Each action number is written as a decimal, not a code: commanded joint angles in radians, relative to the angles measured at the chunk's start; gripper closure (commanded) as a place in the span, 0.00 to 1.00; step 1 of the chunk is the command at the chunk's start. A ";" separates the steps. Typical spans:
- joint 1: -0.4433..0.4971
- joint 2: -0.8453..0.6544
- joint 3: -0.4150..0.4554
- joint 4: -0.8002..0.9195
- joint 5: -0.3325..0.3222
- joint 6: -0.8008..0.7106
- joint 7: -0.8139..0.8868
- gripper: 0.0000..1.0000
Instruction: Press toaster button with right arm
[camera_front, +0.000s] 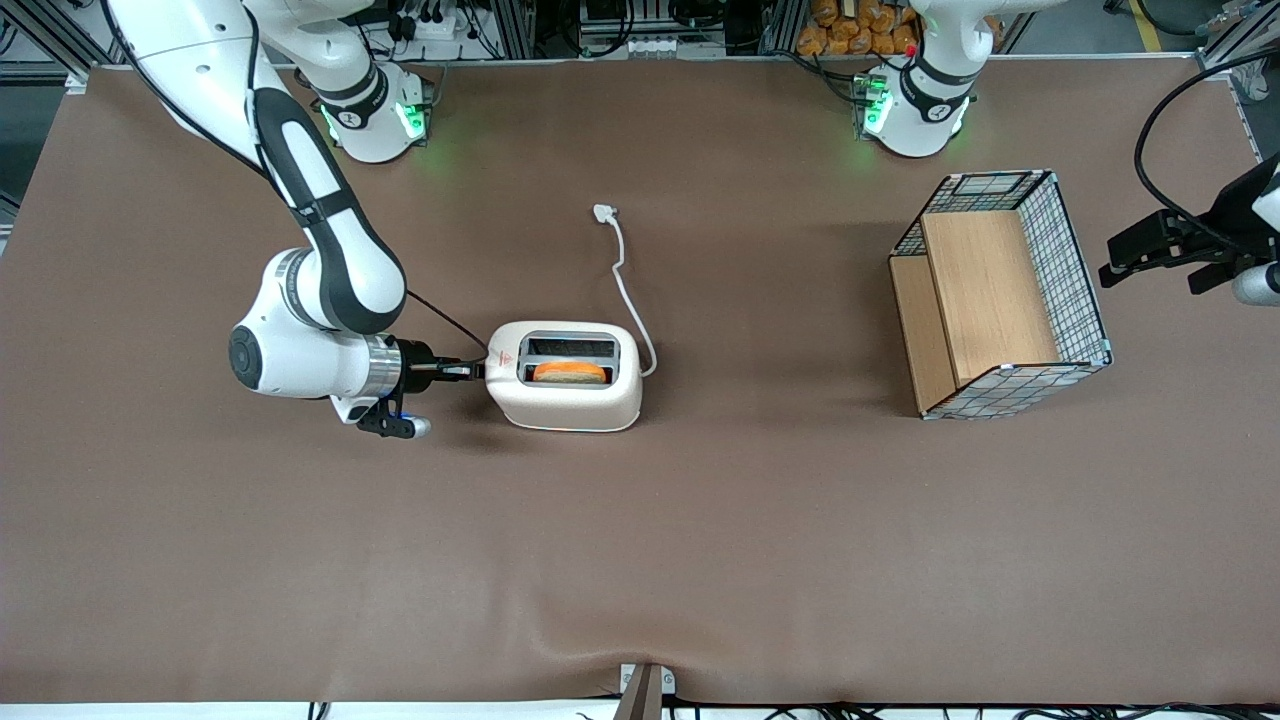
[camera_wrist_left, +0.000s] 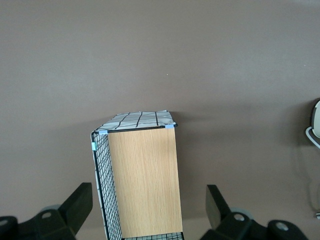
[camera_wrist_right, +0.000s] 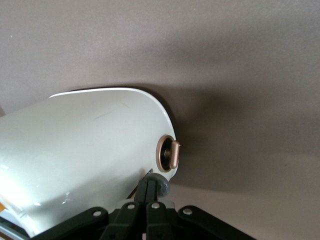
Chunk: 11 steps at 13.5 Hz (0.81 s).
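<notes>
Reaching steeply down at left of centre in the front view, the gripper (camera_front: 470, 371) is closed, fingers pressed together. The toaster (camera_front: 565, 377) end face is touched by its tip; the button can be made out.

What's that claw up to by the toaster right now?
Claw shut, tip at toaster end face. Bread in one slot. Nothing in the way.

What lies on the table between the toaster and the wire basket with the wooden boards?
Only bare brown table, as the front view shows. The toaster has the gripper at its end away from the wire basket.
</notes>
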 joint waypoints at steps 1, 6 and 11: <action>-0.001 0.023 -0.001 0.035 0.017 -0.043 -0.003 1.00; -0.021 0.023 -0.004 0.095 -0.023 -0.124 0.037 1.00; -0.032 0.023 -0.018 0.184 -0.072 -0.241 0.102 1.00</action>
